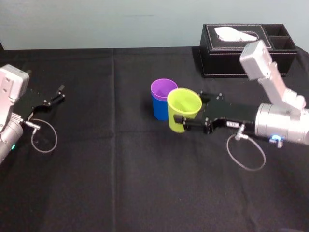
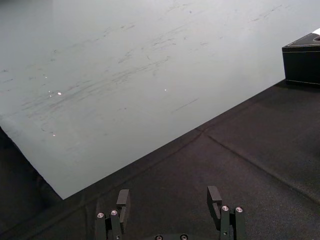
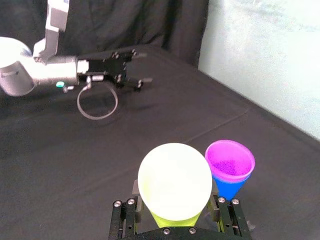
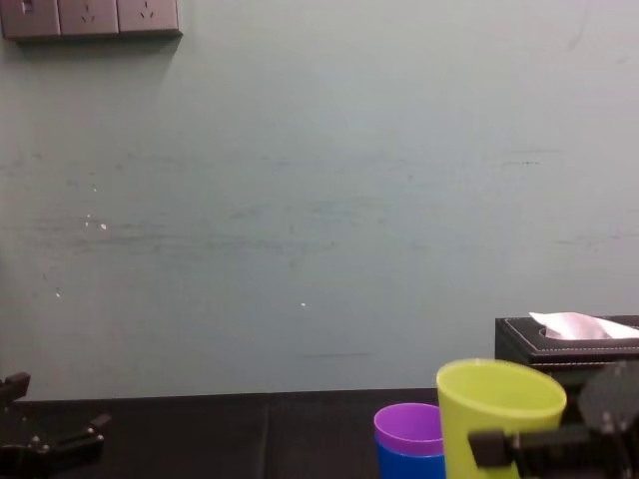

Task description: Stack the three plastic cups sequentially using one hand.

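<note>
The purple cup (image 1: 163, 88) sits nested inside the blue cup (image 1: 158, 108), upright near the middle of the black table. Right beside that pair, on its right, is the yellow-green cup (image 1: 183, 108), upright, with my right gripper (image 1: 189, 112) shut on its sides. In the chest view the yellow-green cup's (image 4: 494, 414) rim stands higher than the purple cup's (image 4: 407, 424) rim. The right wrist view looks down into the yellow-green cup (image 3: 175, 182), with the purple cup (image 3: 230, 159) in the blue cup (image 3: 229, 187) next to it. My left gripper (image 1: 58, 95) rests open at the far left.
A black tissue box (image 1: 246, 48) stands at the back right, behind my right arm. A black cloth (image 1: 120, 174) covers the table, and a pale wall (image 4: 300, 200) rises behind it. Cable loops hang from both wrists.
</note>
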You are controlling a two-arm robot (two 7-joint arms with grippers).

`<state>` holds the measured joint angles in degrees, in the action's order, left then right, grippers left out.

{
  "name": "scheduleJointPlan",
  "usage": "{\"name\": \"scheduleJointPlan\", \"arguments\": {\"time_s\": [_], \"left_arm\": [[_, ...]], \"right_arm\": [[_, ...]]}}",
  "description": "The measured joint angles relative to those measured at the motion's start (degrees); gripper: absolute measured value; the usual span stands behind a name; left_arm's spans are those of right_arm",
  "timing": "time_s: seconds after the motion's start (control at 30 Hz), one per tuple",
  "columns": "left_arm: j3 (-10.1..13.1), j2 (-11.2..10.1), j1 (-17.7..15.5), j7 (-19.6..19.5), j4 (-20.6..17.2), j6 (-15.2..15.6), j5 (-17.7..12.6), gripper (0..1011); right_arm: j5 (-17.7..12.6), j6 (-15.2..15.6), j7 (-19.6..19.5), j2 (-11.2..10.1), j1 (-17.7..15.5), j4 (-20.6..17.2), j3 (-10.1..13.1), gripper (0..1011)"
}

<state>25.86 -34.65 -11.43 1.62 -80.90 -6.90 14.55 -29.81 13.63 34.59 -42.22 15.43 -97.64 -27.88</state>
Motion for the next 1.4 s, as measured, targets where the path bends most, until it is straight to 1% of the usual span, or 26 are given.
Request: {"name": "scheduleJointPlan", "arguments": {"time_s": [0.13,0.2,0.23,0.33,0.4,0.6,0.67,0.87,1.1,1.4], "left_arm": [[0.0,0.0,0.0,0.0,0.0,0.0,0.0,1010],[0.0,0.0,0.0,0.0,0.0,0.0,0.0,1010],[0.0,0.0,0.0,0.0,0.0,0.0,0.0,1010],[0.0,0.0,0.0,0.0,0.0,0.0,0.0,1010],[0.0,0.0,0.0,0.0,0.0,0.0,0.0,1010],[0.0,0.0,0.0,0.0,0.0,0.0,0.0,1010],[0.0,0.0,0.0,0.0,0.0,0.0,0.0,1010],[0.0,0.0,0.0,0.0,0.0,0.0,0.0,1010],[0.0,0.0,0.0,0.0,0.0,0.0,0.0,1010],[0.0,0.0,0.0,0.0,0.0,0.0,0.0,1010]], "right_arm": [[-0.8,1.2,-1.4,-0.2,0.9,-1.5,1.1,738],[-0.9,1.4,-1.6,-0.2,1.1,-1.6,1.2,738],[-1.1,2.0,-2.1,0.0,1.9,-1.9,1.3,738],[-1.2,2.7,-2.5,0.3,2.9,-1.9,1.3,738],[-1.3,3.3,-2.9,0.9,4.0,-1.5,1.2,738],[-1.7,4.6,-3.8,2.8,6.5,0.6,0.5,738],[-1.5,5.1,-4.0,3.8,8.0,2.0,-0.3,738],[-0.7,5.8,-4.2,5.7,10.7,5.4,-1.8,738],[0.1,5.8,-4.2,7.6,12.6,8.6,-3.0,738],[0.8,5.8,-4.2,8.9,13.9,10.5,-3.9,738]]}}
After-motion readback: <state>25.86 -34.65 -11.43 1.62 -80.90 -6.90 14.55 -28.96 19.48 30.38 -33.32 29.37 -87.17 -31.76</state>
